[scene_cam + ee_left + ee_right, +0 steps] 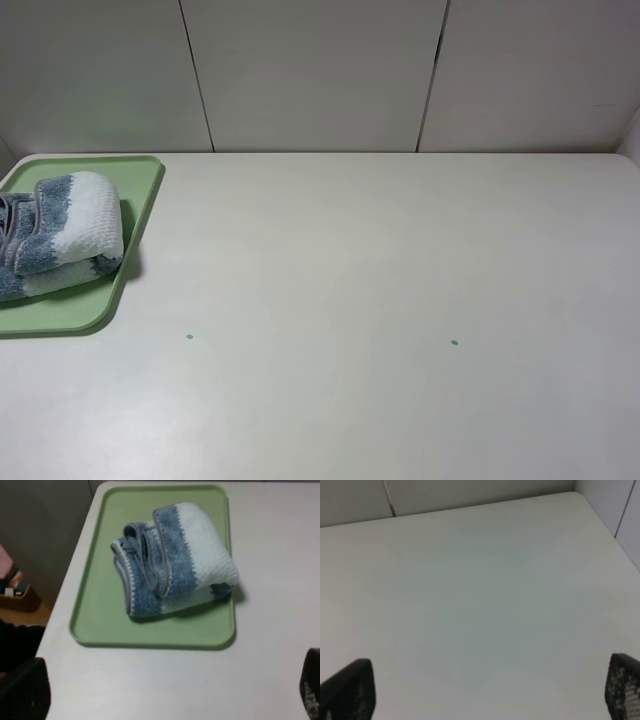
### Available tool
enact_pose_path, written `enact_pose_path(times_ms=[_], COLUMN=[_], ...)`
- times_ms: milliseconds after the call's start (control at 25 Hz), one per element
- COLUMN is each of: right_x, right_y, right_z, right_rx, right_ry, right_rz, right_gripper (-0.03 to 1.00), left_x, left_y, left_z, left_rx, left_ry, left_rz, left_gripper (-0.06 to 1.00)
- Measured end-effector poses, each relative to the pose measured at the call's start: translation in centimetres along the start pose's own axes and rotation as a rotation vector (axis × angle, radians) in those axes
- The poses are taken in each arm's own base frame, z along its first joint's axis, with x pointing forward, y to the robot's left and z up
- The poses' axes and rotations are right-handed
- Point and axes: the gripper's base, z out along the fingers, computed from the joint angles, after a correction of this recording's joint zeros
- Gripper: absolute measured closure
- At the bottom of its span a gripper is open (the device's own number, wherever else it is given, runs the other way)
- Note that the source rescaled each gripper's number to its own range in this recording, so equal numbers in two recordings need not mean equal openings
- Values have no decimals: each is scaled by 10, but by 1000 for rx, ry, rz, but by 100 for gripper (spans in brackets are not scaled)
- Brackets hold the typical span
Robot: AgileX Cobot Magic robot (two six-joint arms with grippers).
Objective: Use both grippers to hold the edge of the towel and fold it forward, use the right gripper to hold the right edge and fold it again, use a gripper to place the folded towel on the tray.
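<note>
The towel (62, 232) lies folded in a thick bundle on the pale green tray (139, 196) at the table's far left, its blue-grey and white stripes showing. The left wrist view shows the towel (172, 560) on the tray (100, 595) with its grey-bound edge (159, 580) curled along the folds. My left gripper (167, 695) is open and stands back from the tray over bare table, holding nothing. My right gripper (487, 690) is open over bare table, far from the towel. Neither gripper appears in the exterior high view.
The white table (380, 280) spreads to the right of the tray, with two small green dots (190, 336) (454, 343) near the front. White wall panels (320, 70) close the back. The table's left edge (75, 580) runs just beside the tray.
</note>
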Motion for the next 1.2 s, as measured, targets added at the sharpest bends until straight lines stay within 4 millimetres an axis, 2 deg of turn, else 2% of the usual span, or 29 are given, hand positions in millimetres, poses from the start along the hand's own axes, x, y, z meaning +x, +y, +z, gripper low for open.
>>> enact_pose_path(times_ms=[160, 400, 1200], right_x=[0, 0, 0], right_y=[0, 0, 1], right_z=[0, 0, 0], right_rx=[0, 0, -7], right_ry=[0, 0, 1], right_rz=[0, 0, 4], right_gripper=[-3, -3, -3], left_x=[27, 43, 43], left_y=[-6, -14, -14], left_z=[11, 47, 48], left_rx=[48, 217, 251], left_ry=[0, 52, 45], left_rz=[-9, 31, 45], left_gripper=[-5, -5, -5])
